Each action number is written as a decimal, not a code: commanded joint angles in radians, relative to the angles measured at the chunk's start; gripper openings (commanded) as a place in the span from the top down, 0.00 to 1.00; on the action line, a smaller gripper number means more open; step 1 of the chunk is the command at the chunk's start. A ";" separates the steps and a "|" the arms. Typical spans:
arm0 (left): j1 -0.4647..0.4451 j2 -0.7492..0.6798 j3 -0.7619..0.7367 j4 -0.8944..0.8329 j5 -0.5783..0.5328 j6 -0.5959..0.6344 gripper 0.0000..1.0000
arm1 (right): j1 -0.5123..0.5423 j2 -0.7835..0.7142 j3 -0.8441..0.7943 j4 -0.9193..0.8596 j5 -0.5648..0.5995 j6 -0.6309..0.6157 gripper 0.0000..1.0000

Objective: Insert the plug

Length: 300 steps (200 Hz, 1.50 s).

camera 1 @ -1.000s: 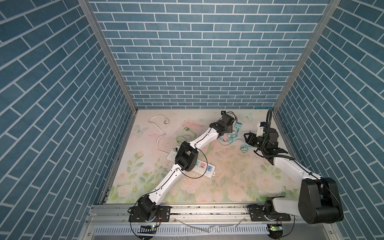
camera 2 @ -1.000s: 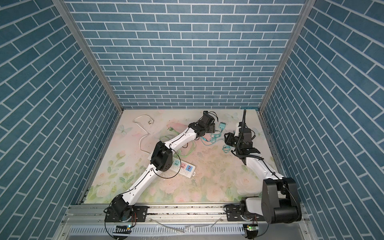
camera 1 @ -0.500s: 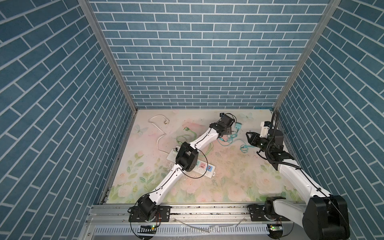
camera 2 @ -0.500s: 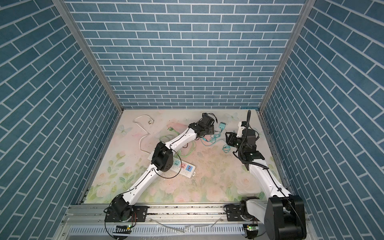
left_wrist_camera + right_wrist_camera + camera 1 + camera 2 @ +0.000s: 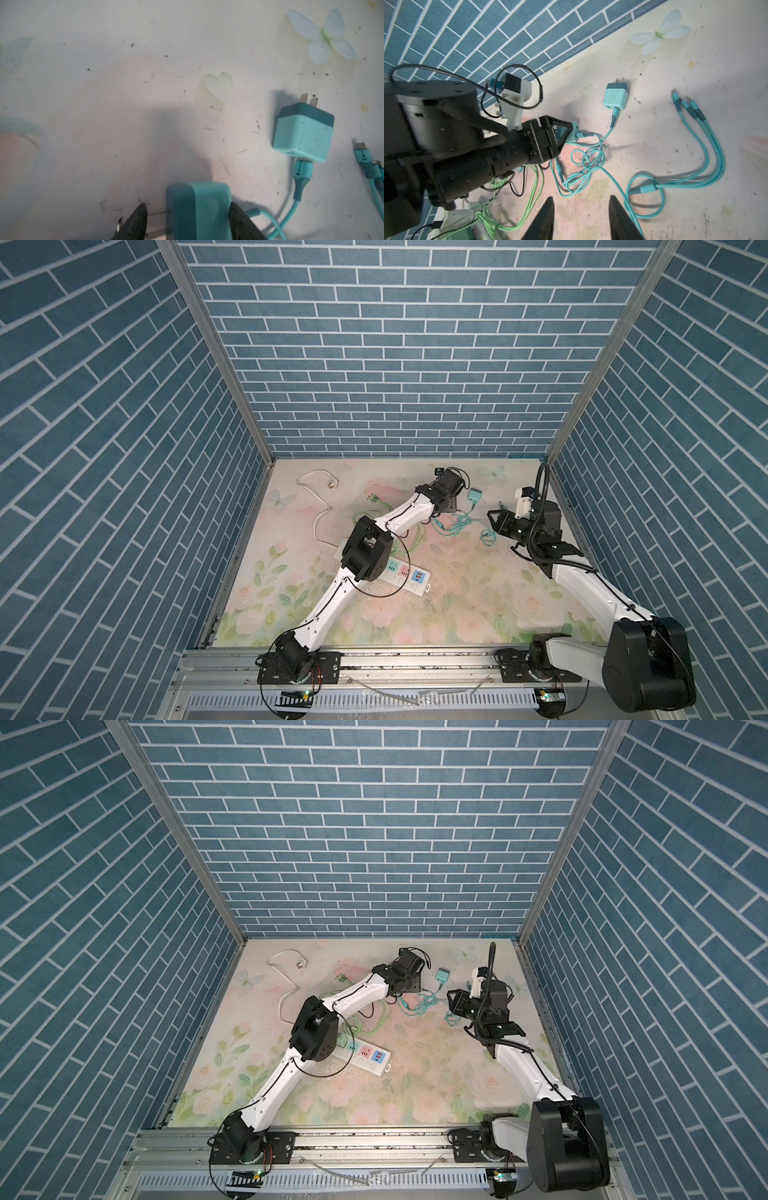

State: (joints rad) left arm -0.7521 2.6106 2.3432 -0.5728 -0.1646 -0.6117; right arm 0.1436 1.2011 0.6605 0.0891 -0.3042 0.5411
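A teal plug (image 5: 199,207) with two metal prongs lies on the floral table. My left gripper (image 5: 188,218) has closed on it, one finger on its body and the other at the prong tips. The right wrist view shows the same grip, with the left gripper (image 5: 562,133) low over the plug (image 5: 574,133). The white power strip (image 5: 409,576) with coloured sockets lies mid-table, partly under the left arm. My right gripper (image 5: 581,209) hovers open and empty near the teal cables; both top views show it at the right (image 5: 498,522).
A second teal charger (image 5: 303,135) lies just beyond the held plug, prongs toward the back wall. A three-headed teal cable (image 5: 695,145) and tangled green cable (image 5: 529,197) lie around both grippers. A white cord (image 5: 320,497) loops at the back left.
My left jaws have narrowed onto the teal plug. The right arm's elbow has swung toward the front right while its gripper stays near the teal cables.
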 commanded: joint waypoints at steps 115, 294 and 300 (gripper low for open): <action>0.028 -0.224 -0.348 0.095 -0.030 0.195 0.32 | 0.000 0.066 -0.050 0.034 -0.069 -0.025 0.57; 0.088 0.043 0.038 -0.032 -0.012 0.104 0.38 | 0.001 0.040 -0.086 0.054 -0.116 -0.017 0.58; 0.087 0.043 0.033 -0.034 -0.005 0.108 0.38 | 0.002 0.041 -0.084 0.057 -0.119 -0.017 0.58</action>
State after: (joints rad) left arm -0.6613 2.6427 2.3653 -0.5358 -0.1894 -0.5156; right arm 0.1436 1.2415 0.5850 0.1158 -0.4034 0.5274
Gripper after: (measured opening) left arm 0.618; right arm 0.425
